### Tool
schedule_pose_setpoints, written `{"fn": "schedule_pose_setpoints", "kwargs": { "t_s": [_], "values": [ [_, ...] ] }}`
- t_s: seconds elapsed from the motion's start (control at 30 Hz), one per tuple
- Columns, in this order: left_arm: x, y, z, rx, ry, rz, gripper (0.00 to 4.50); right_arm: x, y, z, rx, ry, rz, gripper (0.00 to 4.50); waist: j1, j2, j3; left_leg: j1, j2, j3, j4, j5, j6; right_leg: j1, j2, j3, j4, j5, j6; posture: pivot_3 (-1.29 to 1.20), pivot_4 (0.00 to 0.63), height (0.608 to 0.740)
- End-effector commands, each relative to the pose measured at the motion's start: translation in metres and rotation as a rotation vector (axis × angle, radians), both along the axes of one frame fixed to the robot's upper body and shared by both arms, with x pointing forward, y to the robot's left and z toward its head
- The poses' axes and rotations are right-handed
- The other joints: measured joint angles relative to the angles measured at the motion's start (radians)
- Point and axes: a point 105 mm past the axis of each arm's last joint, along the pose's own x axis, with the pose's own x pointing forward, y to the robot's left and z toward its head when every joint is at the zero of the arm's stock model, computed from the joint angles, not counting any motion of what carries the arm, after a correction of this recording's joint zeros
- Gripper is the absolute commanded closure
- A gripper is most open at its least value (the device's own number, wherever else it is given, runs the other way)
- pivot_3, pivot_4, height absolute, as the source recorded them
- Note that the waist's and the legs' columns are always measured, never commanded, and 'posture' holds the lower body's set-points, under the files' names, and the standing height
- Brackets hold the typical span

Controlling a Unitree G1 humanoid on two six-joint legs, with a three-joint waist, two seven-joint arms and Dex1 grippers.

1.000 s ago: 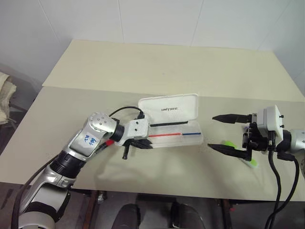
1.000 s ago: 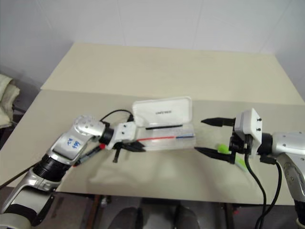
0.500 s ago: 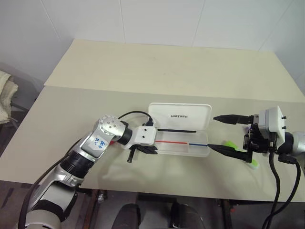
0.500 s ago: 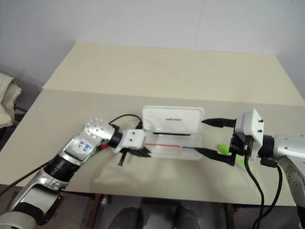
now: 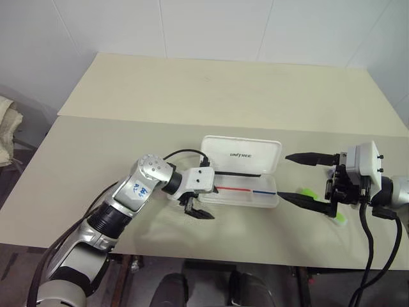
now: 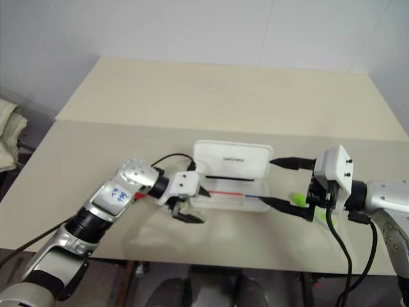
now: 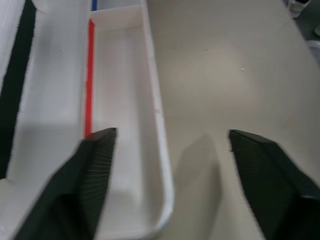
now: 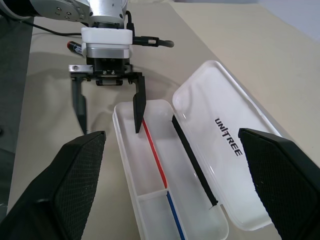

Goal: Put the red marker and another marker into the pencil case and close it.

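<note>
Pencil case (image 5: 241,173) lies open on the bench (image 5: 192,96), lid raised behind the tray; I see a thin red-and-blue line (image 5: 246,190) in the tray and a thin black strip where the lid meets it. My left gripper (image 8: 107,107) has its fingers spread wide and empty, one finger over the tray's end and one outside it, with the red marker (image 8: 75,48) on the bench behind that wrist. My right gripper (image 5: 300,178) is also wide open and empty, beside the case's other end, with the green highlighter (image 5: 309,192) just beyond its lower finger.
</note>
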Motion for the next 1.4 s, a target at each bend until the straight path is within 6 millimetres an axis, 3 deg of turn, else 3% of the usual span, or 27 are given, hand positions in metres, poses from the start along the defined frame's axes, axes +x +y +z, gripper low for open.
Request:
{"fn": "schedule_pose_setpoints", "kwargs": {
  "t_s": [0.03,0.33,0.5,0.87,1.1,1.3,1.4],
  "values": [
    [-0.007,-0.001,0.014,-0.047,-0.004,-0.023,0.27,-0.001,0.005,0.007,0.015,-0.036,0.026,0.00,-0.001,0.000,0.000,0.000,0.000,0.000,0.000,0.000,0.000,0.000,0.000,0.000,0.000,0.000,0.000,0.00,0.150,0.740],
    [-0.014,0.009,0.020,-0.094,0.043,0.003,0.27,0.001,0.008,0.005,0.025,-0.033,0.041,0.00,0.000,0.000,0.000,0.000,0.000,0.000,0.000,0.000,0.000,0.000,0.000,0.000,0.000,0.000,0.000,0.00,0.150,0.740],
    [-0.014,0.026,0.041,-0.235,0.027,0.028,0.27,0.002,0.010,0.002,0.036,-0.025,0.050,0.00,-0.004,0.000,0.000,0.000,0.000,0.000,0.000,0.000,0.000,0.000,0.000,0.000,0.000,0.000,0.000,0.00,0.150,0.740],
    [-0.032,0.106,0.074,-0.403,0.014,0.224,0.27,0.009,0.024,0.004,0.058,-0.018,0.150,0.00,-0.028,0.000,0.000,0.001,0.001,-0.002,-0.001,0.000,0.000,0.000,0.000,0.000,0.001,0.000,0.000,0.00,0.150,0.740],
    [-0.032,0.177,0.053,-0.357,-0.058,0.536,0.27,0.013,0.037,0.015,0.080,-0.054,0.227,0.00,-0.028,0.001,0.000,0.001,0.001,-0.001,-0.002,-0.001,-0.001,-0.001,0.000,0.000,0.001,0.000,0.000,0.00,0.150,0.740],
    [-0.040,0.209,0.017,-0.321,-0.058,0.706,0.27,-0.002,0.055,0.020,0.082,-0.045,0.379,0.00,-0.028,0.001,0.000,0.001,0.001,-0.001,-0.003,-0.002,-0.001,-0.001,0.000,0.000,0.001,0.000,0.000,0.00,0.150,0.740],
    [-0.044,0.214,0.004,-0.310,-0.048,0.743,0.27,-0.006,0.058,0.020,0.063,-0.040,0.420,0.00,-0.029,0.001,0.000,0.001,0.001,-0.001,-0.003,-0.002,-0.001,-0.002,0.000,0.000,0.002,0.000,0.000,0.00,0.150,0.740]
  ]
}}
